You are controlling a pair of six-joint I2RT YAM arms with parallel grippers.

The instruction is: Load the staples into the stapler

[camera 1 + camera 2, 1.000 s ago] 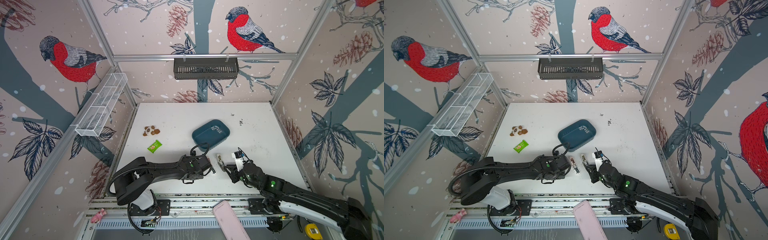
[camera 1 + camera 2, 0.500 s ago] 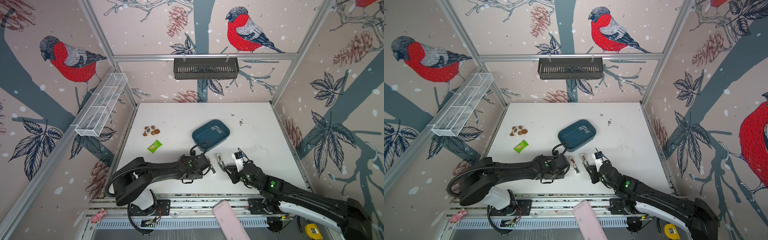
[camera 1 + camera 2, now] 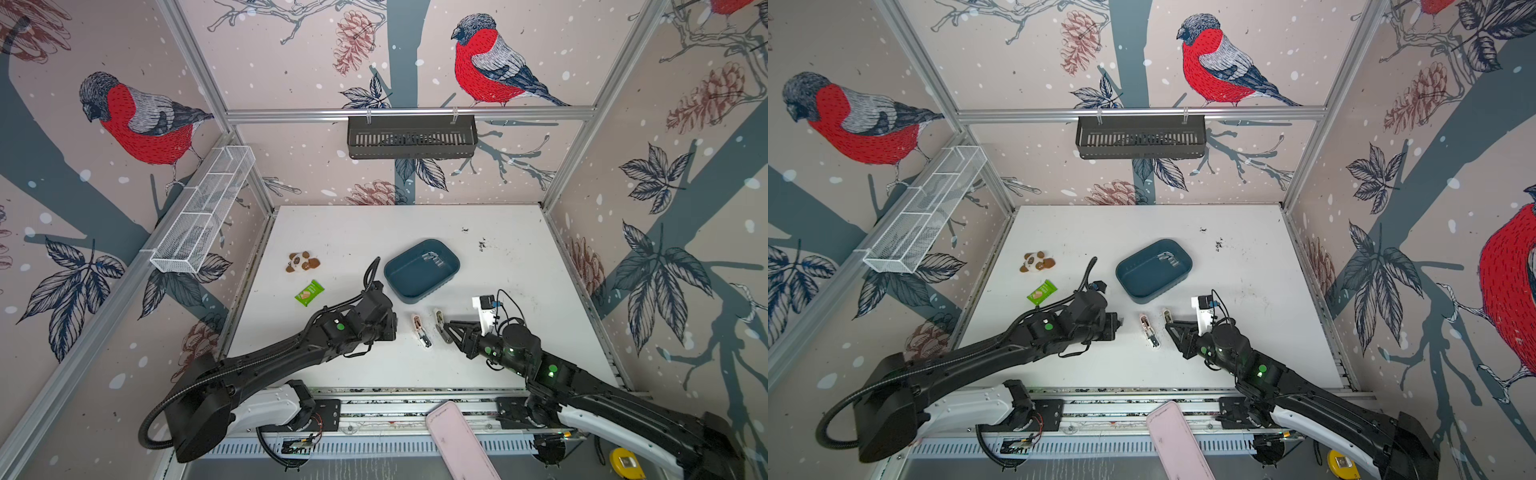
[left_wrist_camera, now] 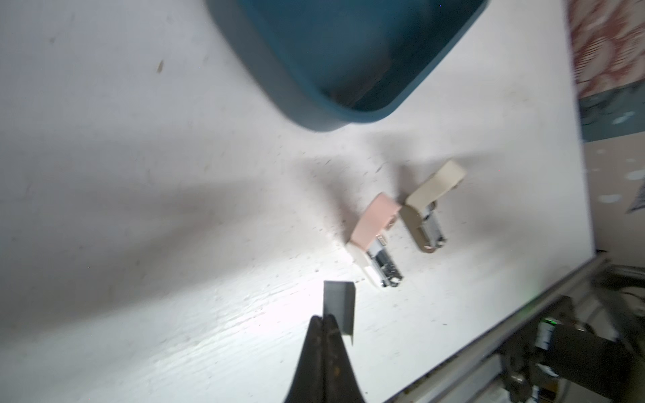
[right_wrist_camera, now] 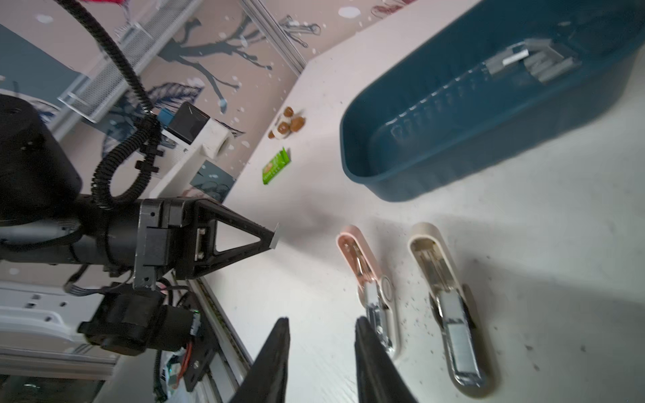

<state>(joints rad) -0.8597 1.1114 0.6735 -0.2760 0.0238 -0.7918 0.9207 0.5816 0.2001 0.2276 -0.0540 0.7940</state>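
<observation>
Two mini staplers lie opened on the white table: a pink stapler point(image 3: 420, 330) point(image 3: 1149, 330) point(image 4: 375, 237) point(image 5: 370, 282) and a beige stapler point(image 3: 437, 315) point(image 3: 1166, 312) point(image 4: 429, 206) point(image 5: 446, 307). My left gripper point(image 3: 392, 328) point(image 3: 1119, 322) point(image 4: 323, 317) is shut on a grey staple strip point(image 4: 338, 307) point(image 5: 275, 237), just left of the pink stapler. My right gripper point(image 3: 446, 328) point(image 3: 1169, 326) point(image 5: 323, 319) stands open and empty, one fingertip point(image 5: 361, 322) beside the pink stapler's metal end. More staples point(image 3: 432, 258) point(image 3: 1168, 259) point(image 5: 530, 61) lie in the blue tray point(image 3: 399, 286) point(image 5: 366, 174).
A panda toy point(image 3: 302, 262) and a green packet point(image 3: 309, 293) lie at the left of the table. A black basket point(image 3: 411, 137) hangs on the back wall, a white wire shelf point(image 3: 203, 212) on the left wall. A pink flat object point(image 3: 457, 440) juts over the front rail.
My left gripper has drawn back a little to the left, away from the pink stapler, still holding the strip. The right gripper's jaws have spread wider.
</observation>
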